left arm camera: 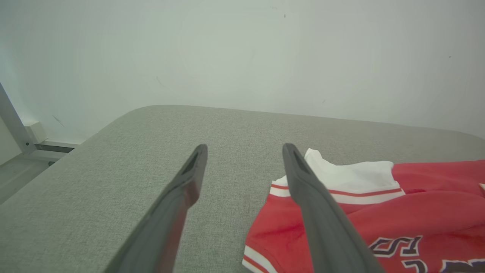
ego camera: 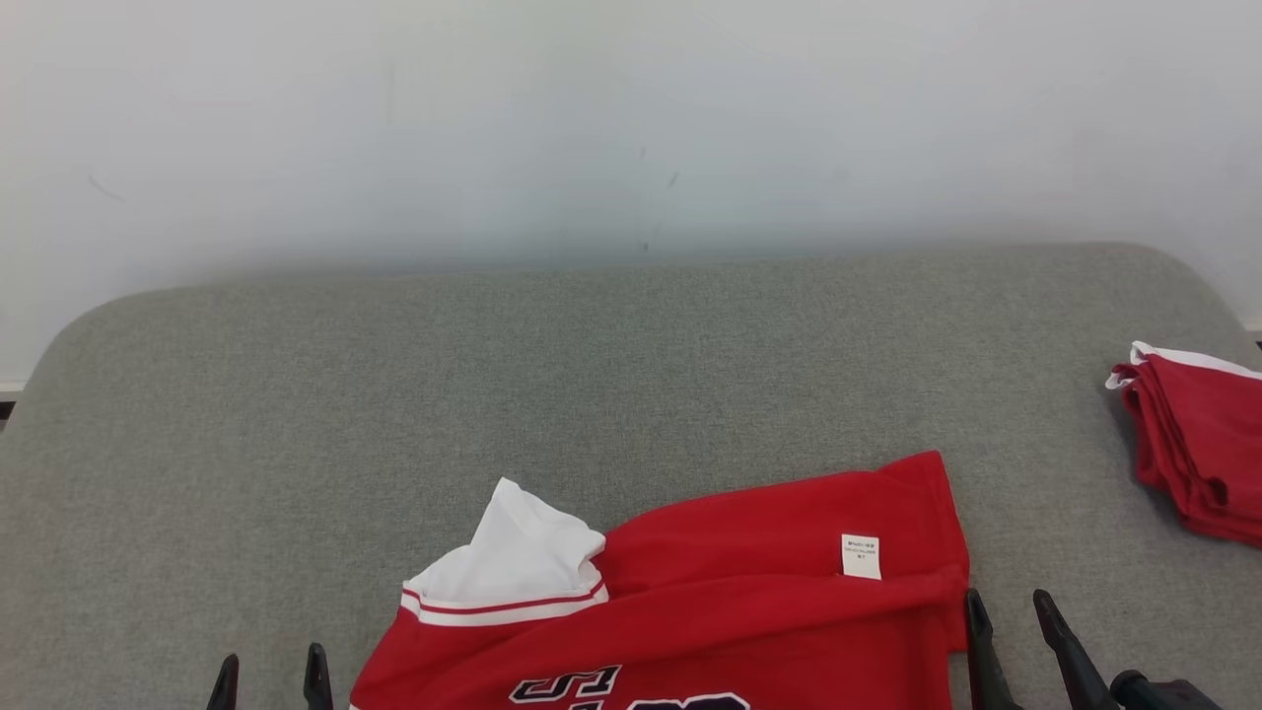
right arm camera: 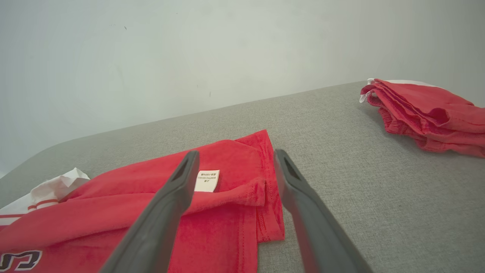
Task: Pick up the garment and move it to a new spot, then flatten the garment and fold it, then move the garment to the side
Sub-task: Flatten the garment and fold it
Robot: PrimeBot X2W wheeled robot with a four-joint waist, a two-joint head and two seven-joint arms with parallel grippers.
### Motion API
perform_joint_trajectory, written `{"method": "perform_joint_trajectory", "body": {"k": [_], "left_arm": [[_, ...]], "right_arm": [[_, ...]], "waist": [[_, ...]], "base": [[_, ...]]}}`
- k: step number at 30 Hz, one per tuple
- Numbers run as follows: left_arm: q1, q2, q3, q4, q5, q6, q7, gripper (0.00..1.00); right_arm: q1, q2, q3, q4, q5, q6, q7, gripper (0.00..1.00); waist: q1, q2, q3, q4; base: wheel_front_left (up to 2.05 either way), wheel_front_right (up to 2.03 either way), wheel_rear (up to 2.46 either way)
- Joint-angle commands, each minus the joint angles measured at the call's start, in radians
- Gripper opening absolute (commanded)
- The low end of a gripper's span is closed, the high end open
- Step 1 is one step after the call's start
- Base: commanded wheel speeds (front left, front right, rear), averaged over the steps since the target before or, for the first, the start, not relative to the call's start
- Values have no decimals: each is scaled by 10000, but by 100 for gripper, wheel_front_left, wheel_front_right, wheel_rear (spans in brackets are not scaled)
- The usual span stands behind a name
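1. Our left gripper [ego camera: 271,685] stands with jaws wide and empty, just beside the left edge of the red jersey [ego camera: 749,602]. Our right gripper [ego camera: 1011,616] is likewise wide and empty at the jersey's right edge.
2. The jersey lies on the grey padded table [ego camera: 592,375], at its near edge and roughly central. Its far part is doubled over, exposing a white care label [ego camera: 861,556], and a white sleeve [ego camera: 523,557] sticks up crumpled.
3. We judge that the grippers flank the garment so each can take one side for flattening.
4. A folded red stack [ego camera: 1198,444] sits well apart at the table's right, presumably set aside as finished.
5. Count: two grippers, one spread jersey, one sleeve in view, one label, one stack. We cannot tell how many pieces the stack holds.
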Motion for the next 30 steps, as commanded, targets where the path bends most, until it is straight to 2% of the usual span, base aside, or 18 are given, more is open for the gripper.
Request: {"method": "perform_joint_trajectory", "body": {"k": [1,30], "left_arm": [[123,-21,7,30,-32,52,-28,100],[23,-24,-132,198,-59,88,-29,100]], "right_arm": [[103,-37,-26,53,64,-25,2,100],[-57,38,31,184,61,-25,21,100]], "waist": [[1,0,-33,34],[1,0,38,-37]], "base": [[0,0,0],[0,0,0]]}}
